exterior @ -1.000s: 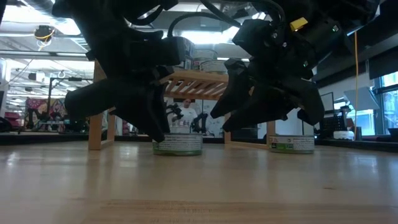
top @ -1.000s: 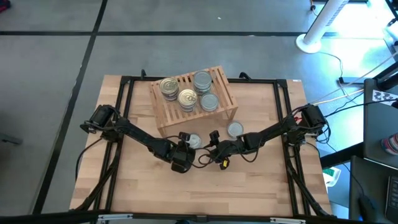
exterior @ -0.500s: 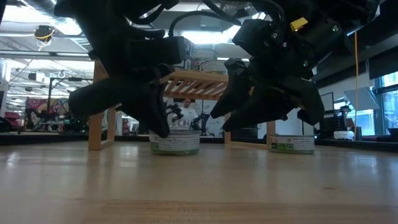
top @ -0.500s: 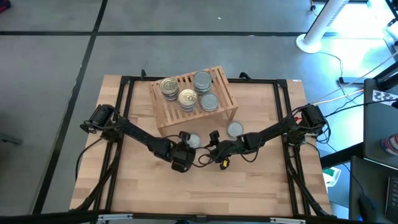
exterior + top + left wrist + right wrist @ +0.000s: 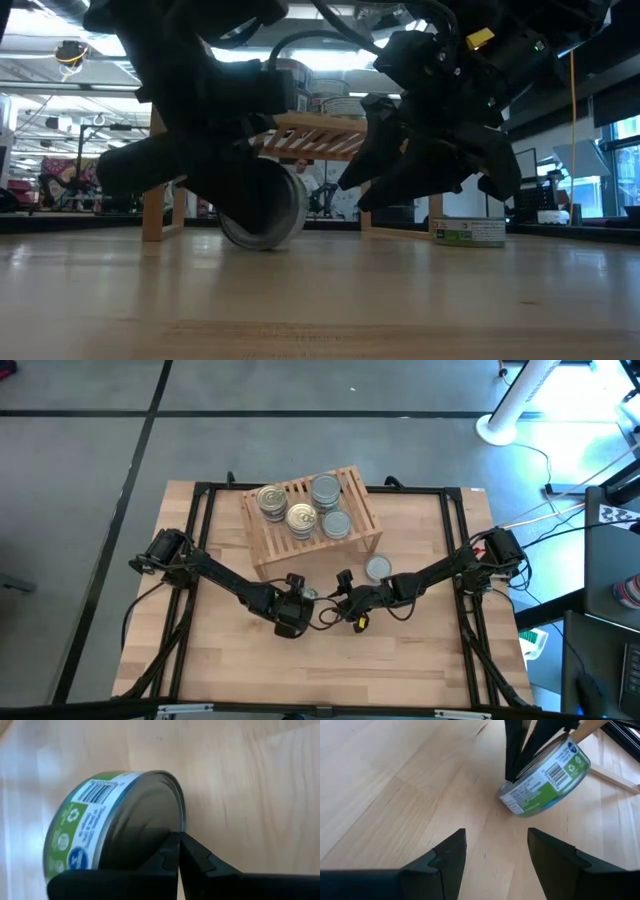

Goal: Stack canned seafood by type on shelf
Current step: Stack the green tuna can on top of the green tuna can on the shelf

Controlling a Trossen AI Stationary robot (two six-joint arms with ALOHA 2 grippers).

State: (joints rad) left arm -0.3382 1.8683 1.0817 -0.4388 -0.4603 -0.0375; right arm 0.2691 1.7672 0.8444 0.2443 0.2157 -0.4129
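Low view, centre left: propping tilted tin (image 5: 262, 205) with clenched left gripper (image 5: 179, 852).
Keeping tin tilted by its rim; bringing open right gripper (image 5: 496, 836) in to close on it.

Tin (image 5: 100, 825): green-white label, black barcode, grey top; pale wood shelf (image 5: 310, 510).

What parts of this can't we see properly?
- Tilted tin: low view, the left gripper covers its label; high view, the arm hides most of it.
- Tins on the shelf: high view shows tops only, labels too small.
- Tin beside the shelf: low view, its top is seen only edge-on.
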